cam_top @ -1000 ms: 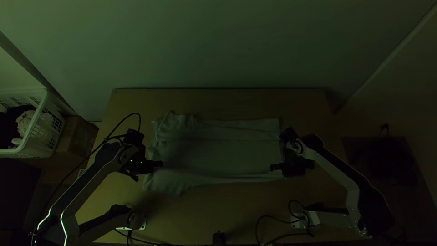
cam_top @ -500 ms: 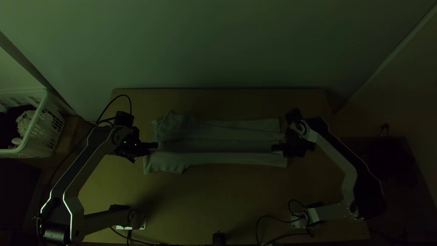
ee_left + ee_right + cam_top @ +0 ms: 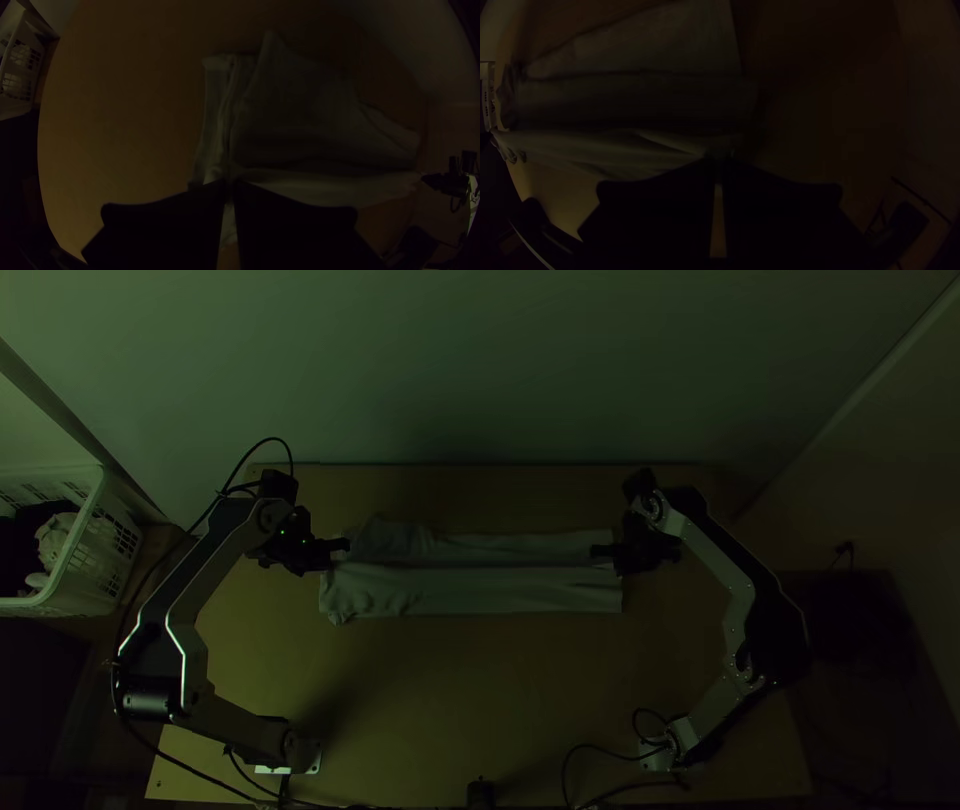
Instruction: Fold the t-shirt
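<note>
On the table (image 3: pixel 480 700), the t-shirt (image 3: pixel 480 590) is pinched near 2 ends of an edge, in the closed left gripper (image 3: pixel 229 184) and right gripper (image 3: pixel 720 161). A lengthwise fold is apparently being made; the edge should next be laid flat and released.

The left gripper (image 3: pixel 341 545) has its two black fingers (image 3: pixel 295 220) nearly together, the t-shirt (image 3: pixel 300 105) pinched between their tips. The shirt lies on the wooden table (image 3: pixel 120 125) in lengthwise layers, a long crease beside a narrow strip of cloth. A paler band runs from near the fingers toward the right gripper (image 3: pixel 602 551), whose tips meet the cloth farther off. A white basket (image 3: pixel 16 102) stands beyond the table's edge.
</note>
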